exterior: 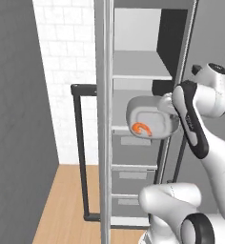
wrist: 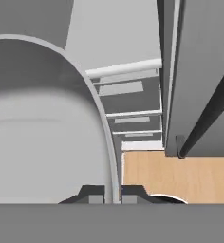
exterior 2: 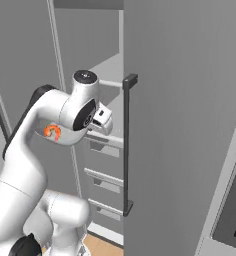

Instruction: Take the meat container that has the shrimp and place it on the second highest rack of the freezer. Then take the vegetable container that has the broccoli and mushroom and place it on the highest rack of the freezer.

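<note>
End effector clenched on the rim of the grey container — shrimp inside. Container sits mid-frame, at the open freezer, level with the second highest rack.

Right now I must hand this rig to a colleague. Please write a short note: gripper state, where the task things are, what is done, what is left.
Gripper: shut on the rim of the pale grey meat container, one finger each side of the wall.
Small orange-red shrimp lies inside that container.
Container is held in the air, in front of the open tall grey freezer, about level with its lower flat shelf, the second highest rack. It is not set down yet.
Highest rack carries nothing.
Left: slide container onto the lower shelf, release, then fetch the vegetable container for the upper shelf.
</note>
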Robot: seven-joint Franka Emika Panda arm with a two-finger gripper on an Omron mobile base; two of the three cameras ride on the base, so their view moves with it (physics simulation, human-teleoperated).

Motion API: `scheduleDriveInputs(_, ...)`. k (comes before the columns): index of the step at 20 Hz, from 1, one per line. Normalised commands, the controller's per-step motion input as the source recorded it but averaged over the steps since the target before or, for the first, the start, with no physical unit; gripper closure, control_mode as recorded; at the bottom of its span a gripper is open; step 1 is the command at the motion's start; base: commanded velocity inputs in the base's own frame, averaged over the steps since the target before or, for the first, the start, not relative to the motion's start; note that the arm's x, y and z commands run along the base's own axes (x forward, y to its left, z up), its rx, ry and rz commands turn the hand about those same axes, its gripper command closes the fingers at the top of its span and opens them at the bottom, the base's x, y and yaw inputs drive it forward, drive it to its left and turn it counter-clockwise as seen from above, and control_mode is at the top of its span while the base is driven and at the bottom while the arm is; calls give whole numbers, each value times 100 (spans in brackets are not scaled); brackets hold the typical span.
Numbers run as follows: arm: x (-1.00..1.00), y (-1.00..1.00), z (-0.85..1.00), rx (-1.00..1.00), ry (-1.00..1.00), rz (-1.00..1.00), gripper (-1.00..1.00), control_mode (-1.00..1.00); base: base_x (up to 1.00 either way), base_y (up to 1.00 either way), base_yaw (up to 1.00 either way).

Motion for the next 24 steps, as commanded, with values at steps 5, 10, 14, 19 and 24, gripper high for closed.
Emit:
scheduleDriveInputs(5,81,0,-66,6,0,-71,100,-100,0,0,0)
scheduleDriveInputs(10,95,-2,-46,2,0,-61,100,-100,0,0,0)
scheduleDriveInputs(14,95,-2,-32,14,0,-44,100,-100,0,0,0)
scheduleDriveInputs(19,69,-35,-18,30,-5,-1,100,-100,0,0,0)
scheduleDriveInputs(24,81,-27,-12,21,-4,0,100,-100,0,0,0)
